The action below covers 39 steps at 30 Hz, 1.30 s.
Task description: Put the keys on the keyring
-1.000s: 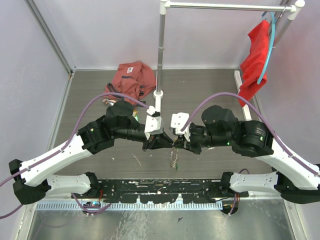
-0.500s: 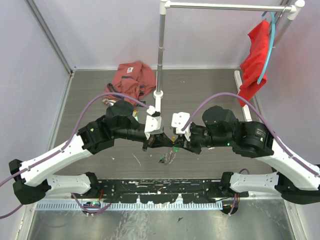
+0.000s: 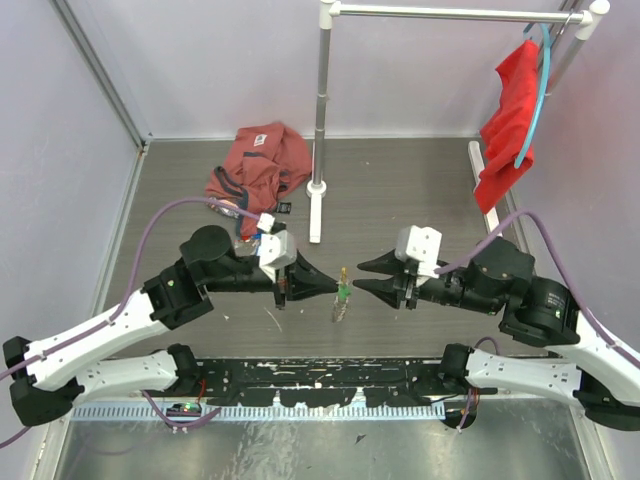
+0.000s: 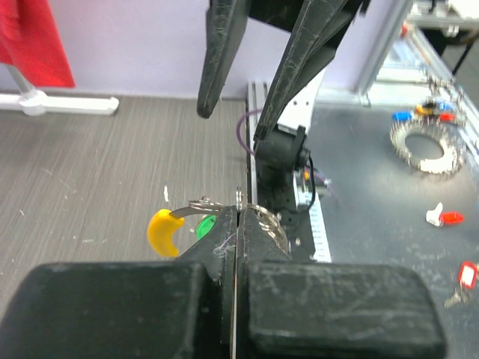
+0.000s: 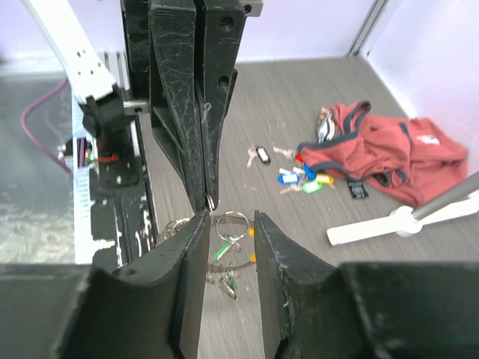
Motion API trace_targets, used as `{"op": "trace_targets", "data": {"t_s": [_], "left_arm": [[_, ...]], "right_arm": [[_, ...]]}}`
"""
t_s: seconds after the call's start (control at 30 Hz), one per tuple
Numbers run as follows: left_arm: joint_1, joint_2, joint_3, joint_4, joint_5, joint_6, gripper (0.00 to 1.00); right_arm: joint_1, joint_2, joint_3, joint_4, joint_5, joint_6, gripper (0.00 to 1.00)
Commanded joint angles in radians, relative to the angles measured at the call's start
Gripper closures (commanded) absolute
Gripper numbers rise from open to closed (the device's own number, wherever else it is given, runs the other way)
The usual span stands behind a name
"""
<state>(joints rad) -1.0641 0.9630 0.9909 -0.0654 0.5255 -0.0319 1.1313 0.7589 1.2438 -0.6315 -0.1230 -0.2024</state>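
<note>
Keyring [image 3: 340, 298] from above: a thin streak between the two pincer tips, towards the worktop's [image 3: 400, 190] front edge. Long axis far-to-near, near end tipped slightly left. Left pincer [image 3: 333, 287] pointing right, tip at the streak's far part. Right pincer [image 3: 360, 276] pointing left, fingers spread, just beside it. Grip too small to read here. Keys [image 3: 258, 238] well apart, beside red cloth [image 3: 262, 160].

Left wrist: left pincer [image 4: 238, 213] pressed fully together on the wire loop of the keyring [image 4: 200, 203]. Yellow tag [image 4: 165, 230] curving off to the left, green tag [image 4: 203, 226] next to it; colours visible from above.

Right wrist: right pincer [image 5: 228, 218] parted, gripping nothing, with the keyring [image 5: 221, 250] loop in the gap. Closed tip of left pincer [image 5: 203, 196] at the loop's rim. Keys [image 5: 296, 176] scattered by cloth [image 5: 374, 153], blue, yellow and green tags among them.
</note>
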Motion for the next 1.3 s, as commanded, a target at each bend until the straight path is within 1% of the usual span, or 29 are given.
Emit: {"op": "trace_targets", "data": {"t_s": [0.0,0.13,0.37,0.57,1.0,1.27], "left_arm": [[-0.003,-0.076,-0.064,0.288,-0.075,-0.132,1.00],[-0.004,-0.100,-0.103,0.378,-0.093,-0.183,1.00],[-0.003,-0.096,-0.114,0.459,-0.071,-0.226,1.00],[-0.004,-0.087,-0.106,0.475,-0.051,-0.236,1.00],[-0.004,-0.058,-0.087,0.503,0.025,-0.252,1.00],[-0.003,-0.061,-0.088,0.492,0.023,-0.248,1.00]], "right_arm": [[0.001,-0.050,-0.067,0.240,0.002,0.052,0.64],[0.001,-0.068,-0.109,0.310,-0.066,0.072,0.64],[0.002,-0.047,-0.109,0.340,-0.135,0.077,0.67],[0.001,-0.039,-0.107,0.342,-0.143,0.078,0.70],[0.001,-0.028,-0.108,0.349,-0.144,0.075,0.71],[0.001,-0.039,-0.108,0.340,-0.124,0.072,0.69]]}}
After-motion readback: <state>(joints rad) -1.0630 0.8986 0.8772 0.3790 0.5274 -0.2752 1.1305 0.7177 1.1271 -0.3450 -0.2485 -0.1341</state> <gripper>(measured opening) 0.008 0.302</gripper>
